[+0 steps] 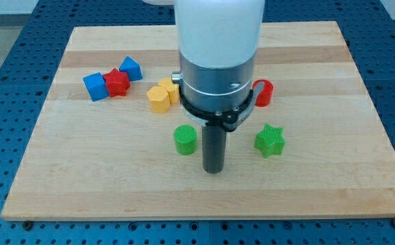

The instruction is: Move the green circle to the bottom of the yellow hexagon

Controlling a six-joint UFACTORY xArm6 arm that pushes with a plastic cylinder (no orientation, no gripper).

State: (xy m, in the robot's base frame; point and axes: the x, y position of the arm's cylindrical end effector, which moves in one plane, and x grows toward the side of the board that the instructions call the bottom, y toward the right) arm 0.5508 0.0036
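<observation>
On your wooden board (360, 170) you have eight blocks and one rod.

- Blue: two, a cube (95, 86) and a wedge-like block (131, 69).
- Red: two, a star-like block (117, 82) and a cylinder (264, 92).
- Yellow: two, a hexagon (158, 99) and a second block (169, 89).
- Green: two, a circle (185, 139) and a star (270, 140).

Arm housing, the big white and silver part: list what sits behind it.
The arm housing covers only the left edge of the red cylinder; most of it shows. The second yellow block is partly covered too. My tip stands to the lower right of the green circle.
</observation>
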